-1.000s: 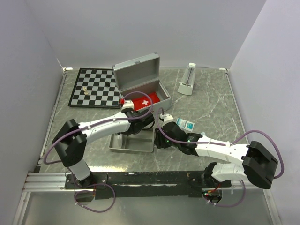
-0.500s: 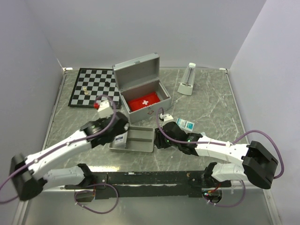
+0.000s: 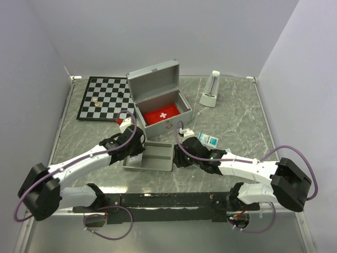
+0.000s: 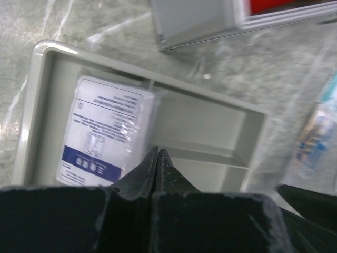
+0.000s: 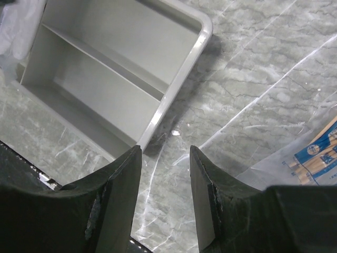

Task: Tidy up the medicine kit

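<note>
The medicine kit (image 3: 156,83), a silver case, stands open at the back with a red pouch (image 3: 161,114) inside; its corner (image 4: 195,21) shows in the left wrist view. In front of it lies a grey tray (image 3: 159,164) holding a white packet (image 3: 135,157) (image 4: 108,132) in its left compartment. My left gripper (image 3: 139,149) (image 4: 158,151) hovers over the tray beside the packet, shut with nothing in it. My right gripper (image 3: 177,158) (image 5: 164,150) stands open and empty at the tray's right rim (image 5: 181,74).
A teal and white packet (image 3: 209,139) (image 5: 321,153) lies on the marble just right of the right gripper. A chessboard (image 3: 105,98) sits at the back left. A small white upright object (image 3: 210,89) stands at the back right. Walls close off three sides.
My left arm has swung round with its gripper still over the tray, and its jaws have gone from wide open to shut on nothing. The right arm has stayed put.
</note>
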Robot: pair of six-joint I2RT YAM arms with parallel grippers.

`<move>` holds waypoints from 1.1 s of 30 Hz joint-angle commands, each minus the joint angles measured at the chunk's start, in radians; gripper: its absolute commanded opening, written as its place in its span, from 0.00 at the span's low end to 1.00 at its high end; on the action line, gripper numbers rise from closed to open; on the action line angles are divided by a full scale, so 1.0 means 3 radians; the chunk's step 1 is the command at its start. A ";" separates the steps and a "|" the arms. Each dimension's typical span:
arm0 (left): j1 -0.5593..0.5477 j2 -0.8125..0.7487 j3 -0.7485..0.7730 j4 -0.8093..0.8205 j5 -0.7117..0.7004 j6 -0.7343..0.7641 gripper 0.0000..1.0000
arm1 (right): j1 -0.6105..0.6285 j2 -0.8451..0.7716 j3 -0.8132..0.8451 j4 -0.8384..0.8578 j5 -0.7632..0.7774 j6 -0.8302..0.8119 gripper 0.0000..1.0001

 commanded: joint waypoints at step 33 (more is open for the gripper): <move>0.0237 -0.1705 -0.0922 0.0548 -0.0388 -0.0424 0.29 | -0.0959 -0.0082 0.0059 -0.1015 0.0472 0.0226 0.66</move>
